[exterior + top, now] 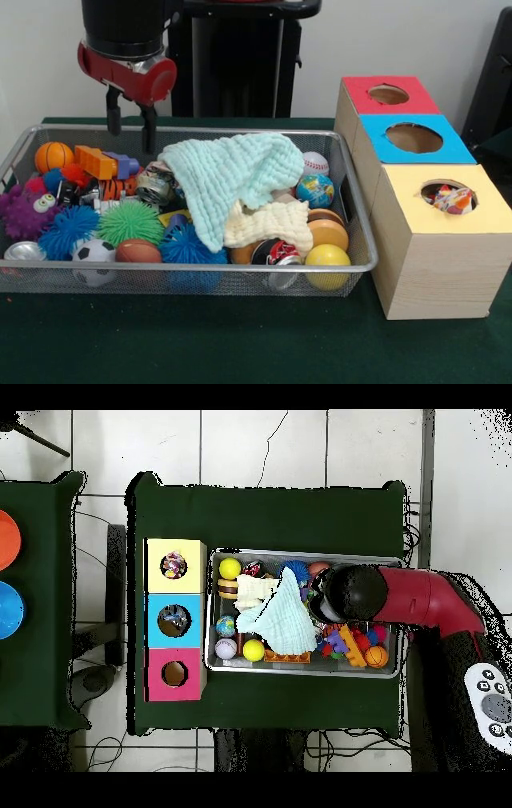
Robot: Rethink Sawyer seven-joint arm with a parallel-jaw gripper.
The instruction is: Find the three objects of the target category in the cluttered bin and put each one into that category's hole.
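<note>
My gripper (131, 140) hangs open over the left-middle part of the wire bin (200, 280), its fingers high above the toys, with nothing between them. Balls lie around the bin: a small basketball (54, 156), a globe ball (315, 190), a baseball (315, 162), a yellow ball (327, 258) and a soccer ball (94, 254). A mint cloth (228, 172) and a cream cloth (268, 224) cover the middle. In the overhead view the arm's wrist (355, 592) hides the fingers.
Three boxes with round holes stand beside the bin: red (364, 102), blue (448, 150) and yellow (488, 210). A colourful object (452, 198) shows inside the yellow box's hole. Spiky balls (130, 222), cans (276, 252) and a purple fuzzy toy (24, 212) crowd the bin.
</note>
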